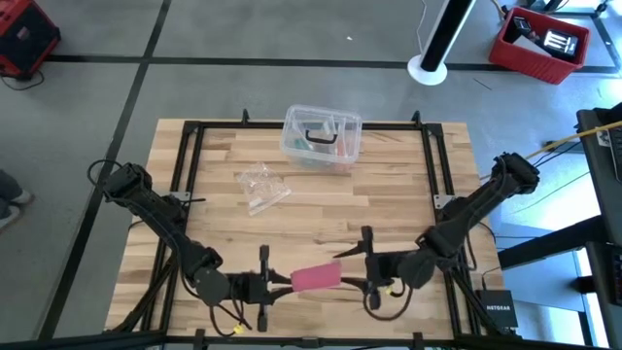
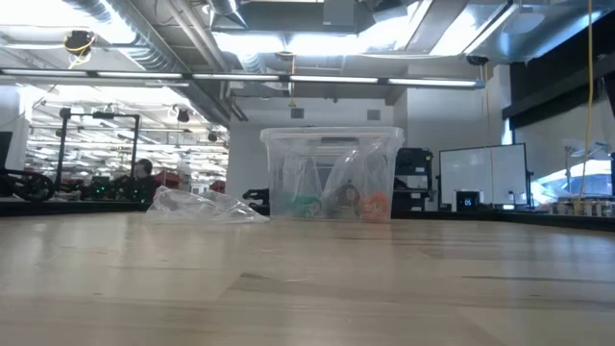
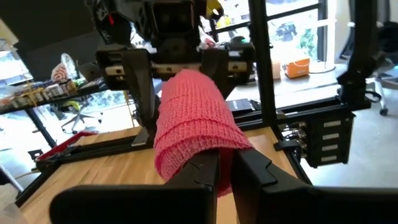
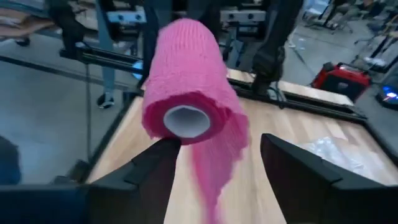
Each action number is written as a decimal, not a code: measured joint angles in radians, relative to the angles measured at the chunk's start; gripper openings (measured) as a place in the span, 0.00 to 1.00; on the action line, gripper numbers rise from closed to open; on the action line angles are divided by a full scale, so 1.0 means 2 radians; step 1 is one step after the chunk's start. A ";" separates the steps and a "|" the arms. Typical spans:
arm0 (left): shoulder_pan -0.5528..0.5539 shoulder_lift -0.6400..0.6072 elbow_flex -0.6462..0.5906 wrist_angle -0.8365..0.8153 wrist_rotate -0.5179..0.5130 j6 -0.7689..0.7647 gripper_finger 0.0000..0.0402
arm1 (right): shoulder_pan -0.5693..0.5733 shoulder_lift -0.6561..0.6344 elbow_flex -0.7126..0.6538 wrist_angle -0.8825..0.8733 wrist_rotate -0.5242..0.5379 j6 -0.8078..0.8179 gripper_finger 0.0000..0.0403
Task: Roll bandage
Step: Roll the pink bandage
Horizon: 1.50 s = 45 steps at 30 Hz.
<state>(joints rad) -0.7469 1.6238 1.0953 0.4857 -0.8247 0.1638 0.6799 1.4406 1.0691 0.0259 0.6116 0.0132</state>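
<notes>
Left tool, at the near edge of the table: clenched on one end of the bandage, fingers pinched tight on the pink knit. Worth holding that end level and steady as the axle for the winding.

Bandage itself: a stubby pink roll lifted off the table, slung between the two tools, white core facing the right wrist camera and a loose tail hanging down from it.

Right tool, just beside the roll's other end: released, fingers spread to either side of the core, with nothing gripped. Best to catch the hanging tail, draw it snug against the roll and avoid tugging the core out of the left tool's pinch.
</notes>
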 joint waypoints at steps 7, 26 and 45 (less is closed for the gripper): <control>-0.014 -0.001 0.000 0.023 0.000 0.011 0.04 | 0.000 0.001 -0.018 0.068 -0.009 -0.066 0.52; -0.012 -0.003 0.000 0.079 0.020 0.036 0.04 | -0.001 0.009 -0.018 0.154 -0.040 -0.175 0.42; 0.006 -0.003 0.000 0.106 0.193 -0.024 0.04 | -0.011 0.025 -0.017 0.284 -0.020 -0.478 0.01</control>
<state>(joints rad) -0.7342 1.6176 1.0958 0.6980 -0.4389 0.1164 0.6579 1.4914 1.0360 0.5935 0.5714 -0.9436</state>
